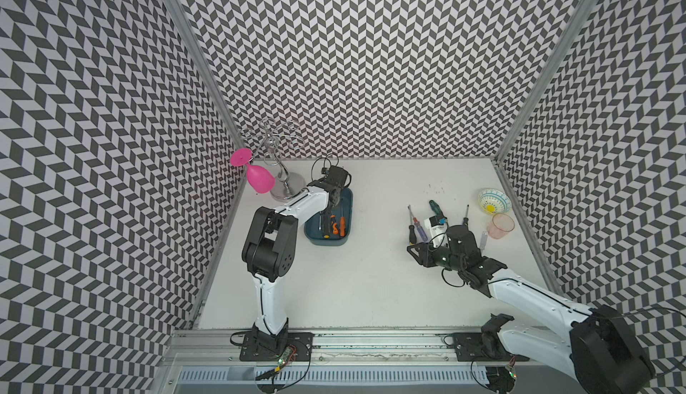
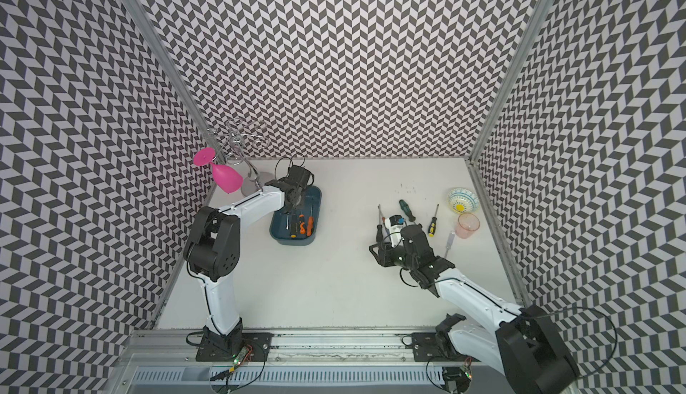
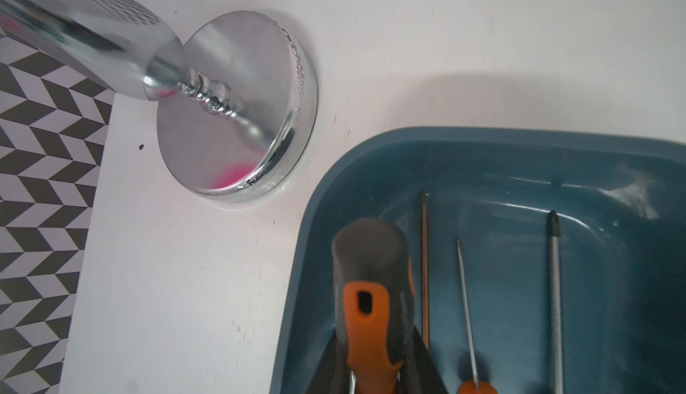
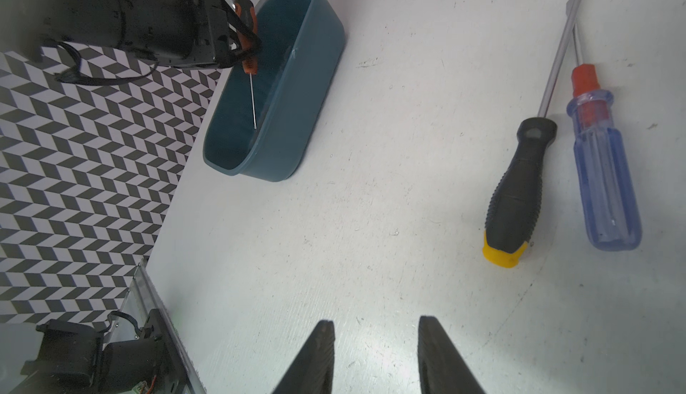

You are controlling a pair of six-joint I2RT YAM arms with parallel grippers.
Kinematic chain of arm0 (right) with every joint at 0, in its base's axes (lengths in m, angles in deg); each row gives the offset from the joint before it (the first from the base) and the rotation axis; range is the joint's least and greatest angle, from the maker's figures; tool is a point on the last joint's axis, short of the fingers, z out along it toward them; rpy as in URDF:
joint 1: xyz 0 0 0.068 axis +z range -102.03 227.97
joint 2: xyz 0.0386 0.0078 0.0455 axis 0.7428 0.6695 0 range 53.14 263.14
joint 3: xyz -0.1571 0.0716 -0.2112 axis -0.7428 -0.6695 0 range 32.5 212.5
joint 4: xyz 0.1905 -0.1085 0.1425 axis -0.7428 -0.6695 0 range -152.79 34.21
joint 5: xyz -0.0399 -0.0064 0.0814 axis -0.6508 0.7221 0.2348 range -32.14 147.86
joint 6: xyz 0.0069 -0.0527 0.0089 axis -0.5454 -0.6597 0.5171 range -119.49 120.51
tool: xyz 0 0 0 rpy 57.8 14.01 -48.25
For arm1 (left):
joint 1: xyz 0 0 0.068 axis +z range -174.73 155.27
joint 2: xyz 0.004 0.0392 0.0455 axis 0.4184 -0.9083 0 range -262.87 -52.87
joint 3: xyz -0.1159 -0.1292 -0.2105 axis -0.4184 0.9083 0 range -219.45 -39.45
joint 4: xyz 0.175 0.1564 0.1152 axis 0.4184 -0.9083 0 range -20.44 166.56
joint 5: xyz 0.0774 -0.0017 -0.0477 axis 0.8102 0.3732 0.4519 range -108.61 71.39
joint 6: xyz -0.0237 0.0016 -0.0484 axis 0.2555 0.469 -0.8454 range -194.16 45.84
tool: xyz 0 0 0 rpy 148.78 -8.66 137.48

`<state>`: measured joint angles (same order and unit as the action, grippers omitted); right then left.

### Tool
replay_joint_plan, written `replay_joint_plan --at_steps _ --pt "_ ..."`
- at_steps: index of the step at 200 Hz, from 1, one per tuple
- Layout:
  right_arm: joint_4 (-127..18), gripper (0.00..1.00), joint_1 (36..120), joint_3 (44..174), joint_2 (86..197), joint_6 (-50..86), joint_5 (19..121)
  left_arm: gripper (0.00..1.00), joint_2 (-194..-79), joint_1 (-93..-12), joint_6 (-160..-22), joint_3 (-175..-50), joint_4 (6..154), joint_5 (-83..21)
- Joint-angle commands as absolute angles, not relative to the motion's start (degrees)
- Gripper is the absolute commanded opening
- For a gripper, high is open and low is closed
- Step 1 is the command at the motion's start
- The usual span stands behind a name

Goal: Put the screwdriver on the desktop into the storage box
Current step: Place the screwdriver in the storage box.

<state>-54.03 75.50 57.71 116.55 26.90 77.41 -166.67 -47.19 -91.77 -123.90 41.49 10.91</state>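
Chevron walls (image 1: 371, 58) | scuffed white desktop (image 1: 371, 280) | storage box (image 1: 326, 244) near left wall

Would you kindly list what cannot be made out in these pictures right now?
The grey-orange screwdriver in the left hand: shaft and tip, cut off by the left wrist view's bottom edge.
The blue-handled screwdriver: in the top right view the right arm covers much of its handle.
The dark specks on the desktop: too small to identify in both top views.
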Motion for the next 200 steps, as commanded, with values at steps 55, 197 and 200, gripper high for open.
replay_joint_plan --at_steps 55,197,200 --pt "-50.7 0.40 75.0 57.2 118.0 27.2 78.1 0.22 -169.9 -47.1 -91.5 -123.0 40.3 11.9" --pt "-52.9 0.41 74.5 58.6 118.1 26.6 76.6 0.41 -159.7 -49.2 -93.4 -121.0 39.9 5.1" --pt "-53.0 0.41 74.6 58.6 118.1 26.6 76.5 0.41 -159.3 -49.2 -93.4 -120.8 40.0 4.7"
